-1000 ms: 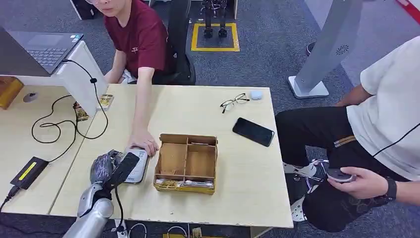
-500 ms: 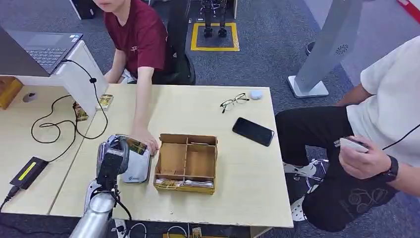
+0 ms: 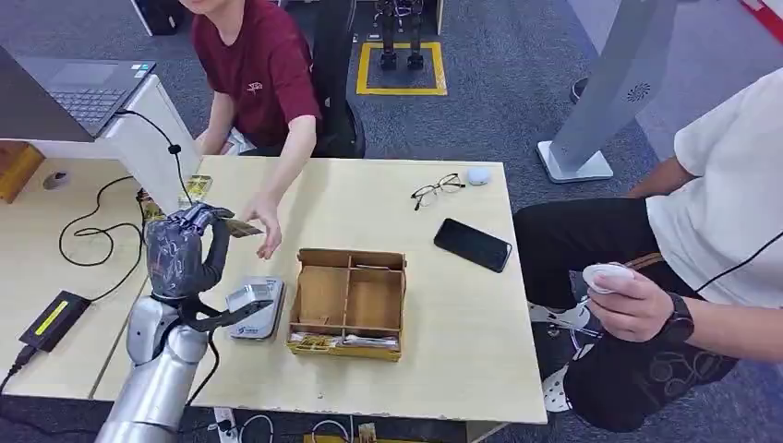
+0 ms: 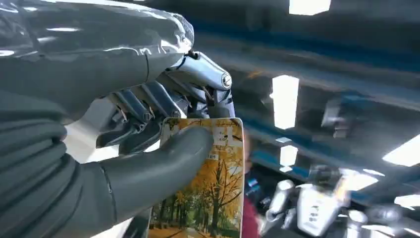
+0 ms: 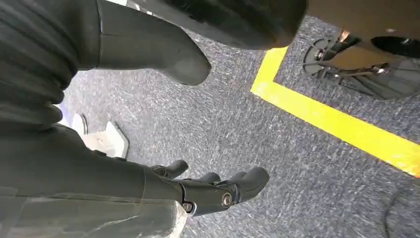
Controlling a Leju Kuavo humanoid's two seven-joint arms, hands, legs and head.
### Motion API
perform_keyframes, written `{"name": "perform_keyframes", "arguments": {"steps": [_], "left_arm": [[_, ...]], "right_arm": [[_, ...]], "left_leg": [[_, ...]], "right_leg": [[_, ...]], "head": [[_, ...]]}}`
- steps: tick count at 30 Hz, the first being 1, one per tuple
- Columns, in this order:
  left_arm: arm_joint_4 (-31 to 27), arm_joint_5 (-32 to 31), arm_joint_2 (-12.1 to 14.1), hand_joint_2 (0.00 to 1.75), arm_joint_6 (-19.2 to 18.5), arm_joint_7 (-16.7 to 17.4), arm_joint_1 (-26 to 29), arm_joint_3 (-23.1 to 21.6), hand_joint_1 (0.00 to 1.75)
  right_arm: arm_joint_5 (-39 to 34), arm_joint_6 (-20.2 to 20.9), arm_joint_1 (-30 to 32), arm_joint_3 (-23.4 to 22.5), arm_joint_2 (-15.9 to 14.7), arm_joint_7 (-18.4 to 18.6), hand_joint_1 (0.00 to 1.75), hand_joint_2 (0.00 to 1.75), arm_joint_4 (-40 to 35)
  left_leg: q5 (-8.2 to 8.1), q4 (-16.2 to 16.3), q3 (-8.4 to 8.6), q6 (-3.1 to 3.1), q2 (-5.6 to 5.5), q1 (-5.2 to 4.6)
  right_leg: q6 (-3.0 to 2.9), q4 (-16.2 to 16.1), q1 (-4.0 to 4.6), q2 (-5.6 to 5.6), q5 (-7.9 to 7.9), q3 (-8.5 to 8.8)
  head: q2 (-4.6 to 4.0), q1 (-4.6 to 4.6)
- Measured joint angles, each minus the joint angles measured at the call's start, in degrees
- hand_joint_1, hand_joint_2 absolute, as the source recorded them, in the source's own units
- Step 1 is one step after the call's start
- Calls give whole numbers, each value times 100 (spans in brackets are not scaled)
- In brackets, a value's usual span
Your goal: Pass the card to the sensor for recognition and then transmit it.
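My left hand (image 3: 183, 251) is raised above the table's left part and pinches a card (image 3: 243, 227) that points toward the person in the dark red shirt. That person's hand (image 3: 266, 220) is at the card's far end, touching or nearly touching it. The left wrist view shows my thumb (image 4: 163, 161) pressing the card (image 4: 218, 198), which is printed with autumn trees. The grey sensor (image 3: 256, 308) lies on the table below and to the right of my hand, beside the wooden box. My right hand (image 5: 163, 193) hangs over the carpet, fingers apart and holding nothing.
A wooden compartment box (image 3: 349, 303) sits right of the sensor. A black phone (image 3: 472, 245), glasses (image 3: 436, 190) and a small white case (image 3: 477, 176) lie on the table's right half. A laptop (image 3: 78, 88), cables (image 3: 111, 235) and a black adapter (image 3: 54, 319) are left. A seated person at right holds a white device (image 3: 605, 277).
My left hand rose from over the sensor and carried the card up toward the person in red. Their hand lifted off the table beside the sensor to meet the card.
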Motion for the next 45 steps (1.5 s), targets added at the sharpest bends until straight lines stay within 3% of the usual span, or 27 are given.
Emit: {"name": "perform_keyframes", "arguments": {"steps": [3,8,17,18,29,31,34,38,45], "left_arm": [[50,-786,-227,175,0,-313,-196,686,175],[158,-1046,-581,175,2,-387,-434,1715,175],[278,-994,-868,175,2,-392,-490,2198,175],[287,-948,-874,175,2,-394,-490,2198,0],[599,-202,-889,175,0,-379,-569,2196,0],[765,559,-883,175,2,-252,-596,2089,0],[938,1947,-791,175,-127,208,-595,1506,0],[821,2749,-406,175,-873,696,-384,479,0],[-823,3358,611,175,-2643,563,898,-979,0]], "right_arm": [[40,17,-19,39,0,11,0,175,-22],[35,-4,-25,39,0,-9,0,175,-48],[33,-44,-18,39,2,-52,0,175,-50],[33,-44,-17,39,2,-61,0,175,-50],[29,-96,-10,15,2,-100,0,175,-50],[3,-146,-7,0,2,-100,0,175,-50],[-15,-208,11,-61,4,-120,0,175,-48],[-120,-243,72,-162,9,-234,0,175,-46],[-207,-240,214,-334,9,-315,0,175,-11]], "left_leg": [[0,0,-1,0,8,0],[3,0,-2,-4,6,1],[3,0,-7,-4,6,0],[3,0,-7,-4,6,0],[3,0,-7,-4,6,0],[3,0,-6,-4,7,0],[3,0,-9,-5,5,1],[3,0,-12,-5,8,1],[-6,-1,-22,-6,15,1]], "right_leg": [[-5,0,1,9,4,-7],[-5,0,1,8,4,-9],[-4,0,0,7,4,-12],[-4,0,1,7,4,-12],[-4,-1,0,8,4,-13],[-4,-1,0,9,5,-15],[-4,0,1,6,5,-14],[-4,0,1,10,5,-13],[-2,0,1,15,-2,-29]], "head": [[0,-2],[0,-2],[0,-2],[0,-2],[0,0],[0,-2],[0,0],[0,0],[0,-2]]}}
